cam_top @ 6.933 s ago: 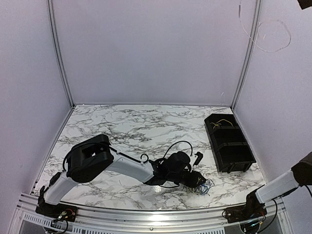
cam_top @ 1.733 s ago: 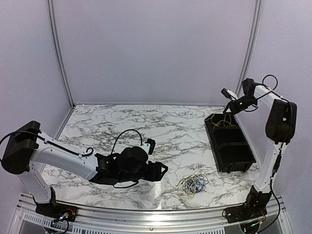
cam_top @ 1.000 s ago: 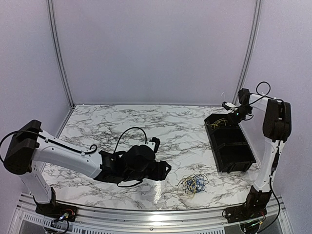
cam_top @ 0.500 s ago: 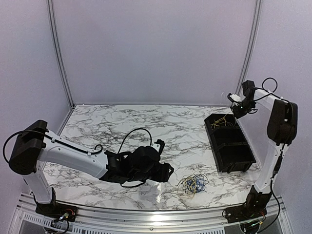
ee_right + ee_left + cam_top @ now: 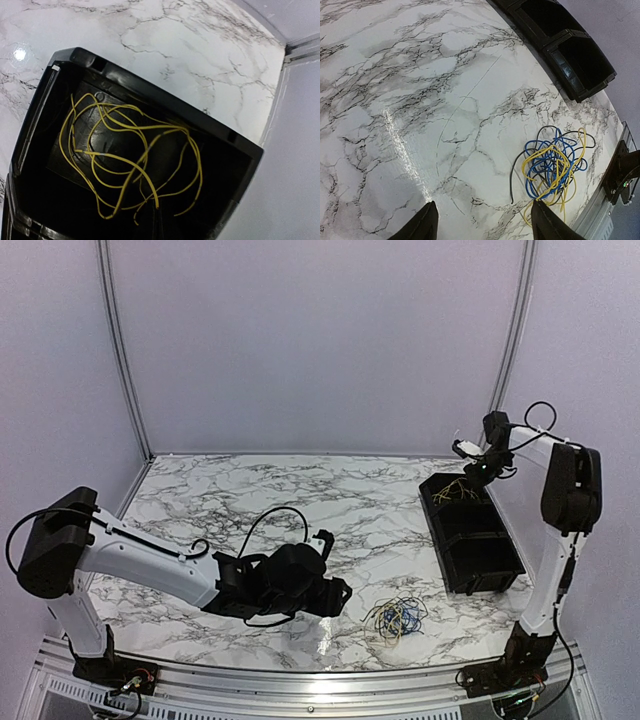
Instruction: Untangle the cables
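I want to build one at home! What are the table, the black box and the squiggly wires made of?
Table: looks like marble, though maybe a glossy printed sheet; light glints off it. Box: seems hard black plastic, with a smooth moulded rim and dull sheen. Wires: thin and bendy, in yellow, blue and black plastic-looking coating; their inside cannot be seen.

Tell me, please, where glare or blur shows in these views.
Top external: faint sheen on the table near the front. Left wrist: a glare streak beside the sharp tangled cables. Right wrist: one bright spot; yellow cables in the bin crisp.
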Action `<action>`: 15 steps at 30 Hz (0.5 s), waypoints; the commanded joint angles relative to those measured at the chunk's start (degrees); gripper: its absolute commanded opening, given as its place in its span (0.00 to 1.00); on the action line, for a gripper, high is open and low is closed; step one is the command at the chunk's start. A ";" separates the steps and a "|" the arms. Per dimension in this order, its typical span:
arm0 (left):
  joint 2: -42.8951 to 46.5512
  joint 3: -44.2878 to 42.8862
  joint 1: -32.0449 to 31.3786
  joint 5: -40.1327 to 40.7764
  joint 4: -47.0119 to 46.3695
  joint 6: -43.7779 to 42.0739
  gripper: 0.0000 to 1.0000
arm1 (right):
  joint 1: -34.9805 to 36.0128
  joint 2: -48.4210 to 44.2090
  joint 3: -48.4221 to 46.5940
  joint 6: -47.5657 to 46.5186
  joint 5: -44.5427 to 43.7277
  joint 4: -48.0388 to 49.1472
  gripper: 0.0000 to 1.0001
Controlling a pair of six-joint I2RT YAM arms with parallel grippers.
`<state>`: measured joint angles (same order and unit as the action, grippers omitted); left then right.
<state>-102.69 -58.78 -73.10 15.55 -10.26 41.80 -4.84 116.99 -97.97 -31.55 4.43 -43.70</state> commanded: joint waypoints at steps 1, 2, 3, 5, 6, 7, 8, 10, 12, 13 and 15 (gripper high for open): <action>3.18 0.91 -0.38 1.61 0.90 0.47 0.67 | 0.73 3.15 -1.39 0.26 0.25 -0.28 0.00; 3.54 0.88 -0.38 1.78 1.14 0.50 0.67 | 0.59 3.30 -1.56 0.25 0.01 -0.32 0.00; 3.82 0.87 -0.38 2.03 1.34 0.33 0.67 | 0.30 3.41 -1.64 0.30 -0.03 -0.36 0.00; 4.17 0.86 -0.38 2.51 1.67 -0.05 0.67 | -0.60 3.38 -1.92 0.52 0.29 -0.79 0.00; 4.25 0.82 -0.38 2.71 1.73 -0.32 0.67 | -1.08 3.29 -2.01 0.54 0.58 -1.10 0.00; 4.26 0.64 -0.38 2.78 1.72 -0.66 0.67 | -1.61 3.15 -2.21 0.36 0.92 -1.57 0.00; 4.17 0.37 -0.38 2.70 1.73 -1.13 0.67 | -1.96 2.89 -2.51 -0.04 1.40 -2.20 0.02; 3.80 -0.53 -0.38 2.26 2.09 -2.28 0.67 | -2.48 2.13 -4.24 -1.04 3.27 -5.01 0.09; 3.03 -1.82 -0.38 1.64 2.88 -3.63 0.67 | -2.62 0.34 -5.22 -1.85 4.02 -7.21 0.16; 2.64 -2.57 -0.38 1.37 3.36 -4.34 0.67 | -2.63 -0.99 -5.29 -2.18 4.17 -7.75 0.19; 2.19 -3.73 -0.38 1.10 3.82 -5.59 0.67 | -2.63 -3.80 -5.00 -2.46 4.15 -8.26 0.23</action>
<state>-100.09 -59.02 -73.14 16.95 -8.56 39.66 -7.49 119.77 -100.29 -32.73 6.79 -48.29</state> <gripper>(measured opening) 0.669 0.200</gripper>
